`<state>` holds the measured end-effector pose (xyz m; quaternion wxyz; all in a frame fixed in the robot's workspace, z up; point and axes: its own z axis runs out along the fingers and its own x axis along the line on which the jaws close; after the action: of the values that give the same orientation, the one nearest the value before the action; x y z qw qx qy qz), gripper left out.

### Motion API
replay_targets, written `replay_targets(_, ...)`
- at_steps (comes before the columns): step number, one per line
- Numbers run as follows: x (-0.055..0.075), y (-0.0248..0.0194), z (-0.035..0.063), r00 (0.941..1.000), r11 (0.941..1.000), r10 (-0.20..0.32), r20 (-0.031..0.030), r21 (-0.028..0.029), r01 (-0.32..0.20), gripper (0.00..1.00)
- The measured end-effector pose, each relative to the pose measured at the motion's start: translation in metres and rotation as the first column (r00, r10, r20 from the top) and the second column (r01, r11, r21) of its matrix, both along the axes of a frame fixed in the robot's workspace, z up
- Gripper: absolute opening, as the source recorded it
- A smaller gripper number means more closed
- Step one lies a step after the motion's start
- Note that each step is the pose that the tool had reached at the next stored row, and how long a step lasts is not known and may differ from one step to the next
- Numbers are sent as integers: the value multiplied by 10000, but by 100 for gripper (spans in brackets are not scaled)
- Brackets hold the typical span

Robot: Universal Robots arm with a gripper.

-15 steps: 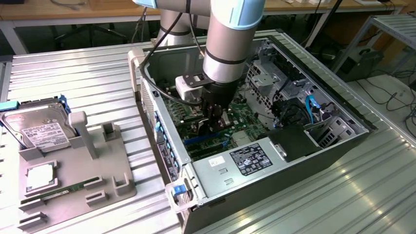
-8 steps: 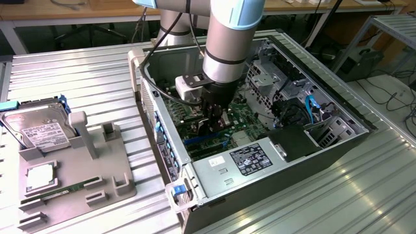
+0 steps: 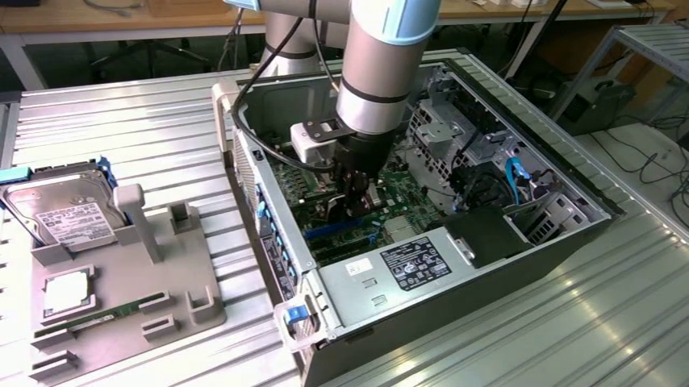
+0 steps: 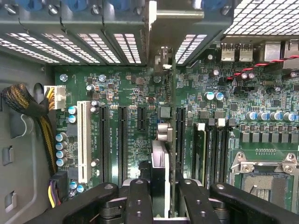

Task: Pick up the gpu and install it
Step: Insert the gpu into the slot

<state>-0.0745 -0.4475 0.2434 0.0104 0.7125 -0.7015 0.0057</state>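
Note:
My gripper [image 3: 356, 197] is down inside the open computer case [image 3: 250, 153], over the green motherboard [image 3: 404, 193]. In the wrist view the gripper [image 4: 166, 200] is shut on the gpu [image 4: 160, 154], which I see edge-on: a thin green card running away from the black fingers [image 4: 140, 196], with its pale metal end bracket [image 4: 180, 21] against the case's rear slot openings. The card stands upright beside a long black expansion slot [image 4: 180, 135]. I cannot tell whether its edge sits in a slot or hangs just above.
Other black slots [image 4: 122, 140] and a white slot [image 4: 84, 140] lie alongside, with RAM [image 4: 201, 149] and the CPU socket [image 4: 266, 182] beyond. Outside the case, a grey fixture [image 3: 199, 310] holds a hard drive [image 3: 64, 214] and a RAM stick [image 3: 97, 318].

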Motion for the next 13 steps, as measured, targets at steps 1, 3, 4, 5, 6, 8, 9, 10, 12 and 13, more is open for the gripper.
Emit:
replay_targets(1,0,0,0,10000,10000,0,0,0,0,28)
replay_targets(3,0,0,1,10000,10000,0,0,-2,0,28)
replay_targets(4,0,-2,2,10000,10000,0,-2,-4,0,28)
replay_targets(5,0,-8,3,10000,10000,1,-3,-5,-1,28)
replay_targets(6,1,-17,2,10000,10000,0,-2,-4,0,28)
replay_targets(8,2,-32,1,10000,10000,-5,-1,-2,5,28)
replay_targets(9,2,-33,1,10000,10000,-7,-1,-2,7,28)
replay_targets(10,2,-33,1,10000,10000,-8,-2,-2,8,28)
replay_targets(12,-1,-33,0,10000,10000,-7,-1,-1,7,28)
replay_targets(13,-6,-34,-1,10000,10000,-6,-1,-2,6,28)
